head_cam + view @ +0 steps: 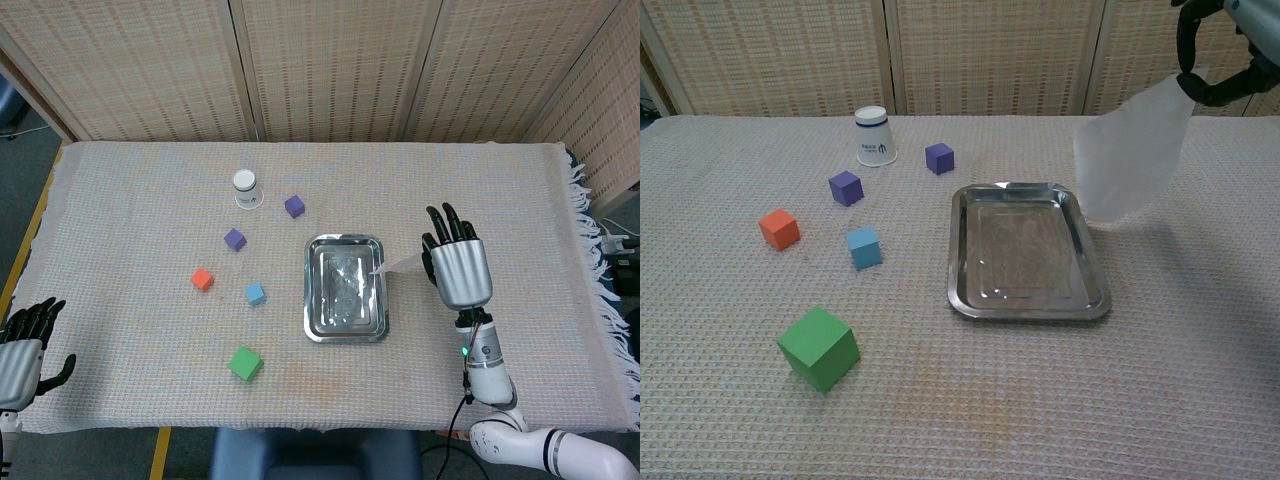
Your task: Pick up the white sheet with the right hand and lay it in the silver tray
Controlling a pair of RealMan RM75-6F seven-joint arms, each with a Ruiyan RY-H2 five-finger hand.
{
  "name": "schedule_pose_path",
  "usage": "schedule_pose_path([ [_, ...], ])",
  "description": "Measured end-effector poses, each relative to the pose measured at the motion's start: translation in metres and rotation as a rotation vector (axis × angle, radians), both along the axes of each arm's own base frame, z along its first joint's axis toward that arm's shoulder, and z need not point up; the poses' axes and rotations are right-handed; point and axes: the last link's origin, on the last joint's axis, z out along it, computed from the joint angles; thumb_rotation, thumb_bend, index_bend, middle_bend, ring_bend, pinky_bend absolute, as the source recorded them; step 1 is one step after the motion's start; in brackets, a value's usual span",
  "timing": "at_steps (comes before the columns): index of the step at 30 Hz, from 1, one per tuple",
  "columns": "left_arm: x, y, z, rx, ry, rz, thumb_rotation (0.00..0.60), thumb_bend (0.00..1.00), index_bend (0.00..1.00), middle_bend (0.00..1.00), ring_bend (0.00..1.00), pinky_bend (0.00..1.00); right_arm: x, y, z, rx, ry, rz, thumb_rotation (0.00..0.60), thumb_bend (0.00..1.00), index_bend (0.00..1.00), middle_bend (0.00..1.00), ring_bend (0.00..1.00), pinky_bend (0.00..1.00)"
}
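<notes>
The white sheet (1128, 155) hangs in the air to the right of the silver tray (962, 250), pinched at its upper corner by my right hand (1230, 50). In the head view only a thin pale sliver of the sheet (398, 264) shows left of my right hand (457, 265), which hovers just right of the tray (313, 300), its back facing up. The tray holds nothing. My left hand (22, 348) rests at the table's near left corner, holding nothing, with its fingers extended.
A white paper cup (245, 189) stands upside down at the back. Two purple cubes (294, 206) (234, 239), an orange cube (202, 279), a blue cube (255, 293) and a green cube (244, 363) lie left of the tray. A fringed cloth edge (590, 240) runs along the right.
</notes>
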Motion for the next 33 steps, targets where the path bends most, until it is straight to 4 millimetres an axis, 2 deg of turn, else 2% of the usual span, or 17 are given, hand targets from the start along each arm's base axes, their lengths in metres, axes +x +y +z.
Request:
schedule_pose_path([
  [10,-0.001,0.000,0.000,-0.005,-0.003,0.004,0.600,0.38,0.00,0.00,0.00,0.04,0.030,-0.020,0.007,-0.050,-0.046,0.016,0.600,0.47,0.71,0.22,0.13,0.38],
  [15,0.000,0.000,0.000,-0.008,-0.004,0.005,0.600,0.38,0.00,0.00,0.00,0.04,0.042,-0.025,0.000,-0.049,-0.066,0.033,0.600,0.47,0.72,0.23,0.13,0.38],
  [27,0.000,-0.001,0.000,-0.014,-0.005,0.001,0.600,0.38,0.00,0.00,0.00,0.04,0.067,-0.016,-0.048,0.033,-0.082,0.066,0.600,0.47,0.73,0.23,0.14,0.38],
  [33,0.000,-0.003,0.000,-0.023,-0.010,-0.006,0.600,0.38,0.00,0.00,0.00,0.04,0.070,-0.006,-0.071,0.085,-0.058,0.076,0.600,0.47,0.73,0.23,0.14,0.38],
])
